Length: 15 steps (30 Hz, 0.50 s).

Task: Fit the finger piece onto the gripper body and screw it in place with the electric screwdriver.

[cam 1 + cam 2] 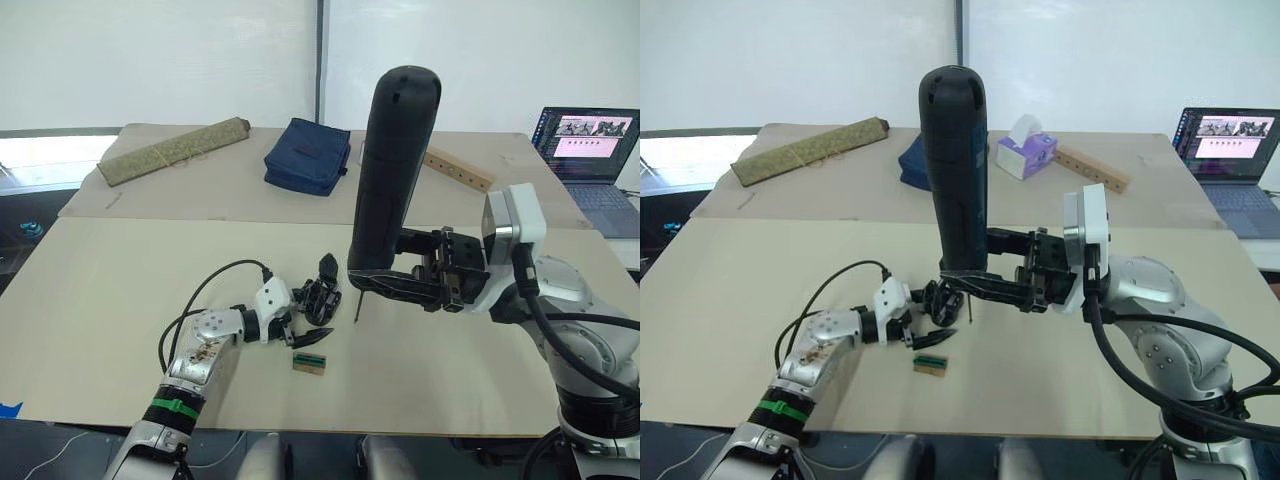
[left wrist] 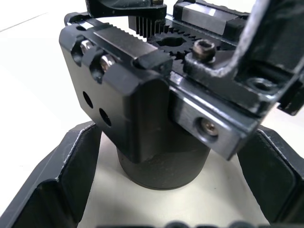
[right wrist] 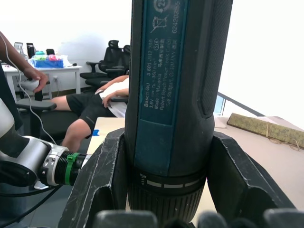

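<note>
The gripper body (image 1: 318, 298), a chunky black block on a round base (image 2: 161, 171), stands on the table with my left gripper (image 1: 312, 312) closing on it, one finger (image 2: 57, 185) at each side. A black pointed piece rising from its far side looks like the finger piece (image 1: 327, 266). My right gripper (image 1: 388, 282) is shut on the lower end of the electric screwdriver (image 1: 392, 170), which stands nearly upright. Its thin bit (image 1: 357, 306) points down just to the right of the gripper body. The screwdriver's label side (image 3: 166, 71) faces the right wrist camera.
A tiny tan block with a green top (image 1: 310, 362) lies just in front of the left gripper. At the back are a rolled mat (image 1: 175, 150), a blue pouch (image 1: 308, 155), a tissue box (image 1: 1025, 155), a wooden strip (image 1: 458, 168) and a laptop (image 1: 590, 150). People (image 3: 95, 102) are to the left of the table.
</note>
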Motion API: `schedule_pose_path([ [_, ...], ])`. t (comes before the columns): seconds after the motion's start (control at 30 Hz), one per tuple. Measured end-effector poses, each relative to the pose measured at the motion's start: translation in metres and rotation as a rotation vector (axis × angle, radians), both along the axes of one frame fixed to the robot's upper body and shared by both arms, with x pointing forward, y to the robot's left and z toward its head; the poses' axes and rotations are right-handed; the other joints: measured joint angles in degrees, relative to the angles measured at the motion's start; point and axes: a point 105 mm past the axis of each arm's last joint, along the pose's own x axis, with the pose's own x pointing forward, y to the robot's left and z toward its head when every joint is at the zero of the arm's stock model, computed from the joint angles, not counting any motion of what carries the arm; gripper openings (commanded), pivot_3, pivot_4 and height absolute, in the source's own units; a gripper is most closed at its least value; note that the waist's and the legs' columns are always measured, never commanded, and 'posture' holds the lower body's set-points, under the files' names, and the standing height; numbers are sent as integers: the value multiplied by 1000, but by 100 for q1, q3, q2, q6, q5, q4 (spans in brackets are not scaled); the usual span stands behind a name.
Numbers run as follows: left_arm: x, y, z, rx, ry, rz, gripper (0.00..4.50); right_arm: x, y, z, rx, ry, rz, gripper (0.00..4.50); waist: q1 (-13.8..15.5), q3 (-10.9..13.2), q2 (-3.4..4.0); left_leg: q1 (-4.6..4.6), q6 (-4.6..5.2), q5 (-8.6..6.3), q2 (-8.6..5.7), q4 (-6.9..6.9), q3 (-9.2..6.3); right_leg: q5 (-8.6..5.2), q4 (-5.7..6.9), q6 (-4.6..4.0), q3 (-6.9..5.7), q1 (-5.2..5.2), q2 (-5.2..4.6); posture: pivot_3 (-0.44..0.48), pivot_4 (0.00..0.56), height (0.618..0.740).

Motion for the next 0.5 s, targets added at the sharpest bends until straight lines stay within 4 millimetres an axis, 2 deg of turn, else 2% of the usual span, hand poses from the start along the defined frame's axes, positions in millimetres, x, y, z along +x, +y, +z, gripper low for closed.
schedule_pose_path([
  [0.1, 1, 3, 0, 2, 4, 8, 2287, 2, 1, 9, -4, -31, 9, 1925, -29, 0, 0, 3, 0, 0, 1, 0, 0, 0, 1, 0, 1, 0, 1, 0, 150, 740],
  [0.27, 1, 4, 0, 4, 8, 9, 2300, 2, 7, 23, 14, -55, 42, 1925, -42, 0, 0, 3, 0, 0, 2, -1, 1, 0, 1, -1, 2, -1, 1, 0, 150, 740],
  [0.4, 1, 4, 0, 6, 8, 6, 2300, -2, 23, 42, 57, -81, 114, 1925, -46, 0, 0, 4, 0, 0, 3, -2, -1, 1, 4, -1, 1, -2, 0, 0, 150, 740],
  [0.5, 1, 3, 0, 6, 3, 0, 2300, -4, 34, 45, 69, -58, 163, 1925, -35, 0, 0, 2, 0, 0, 3, -1, -1, 1, 4, -1, 1, -2, -3, 0, 150, 740],
])
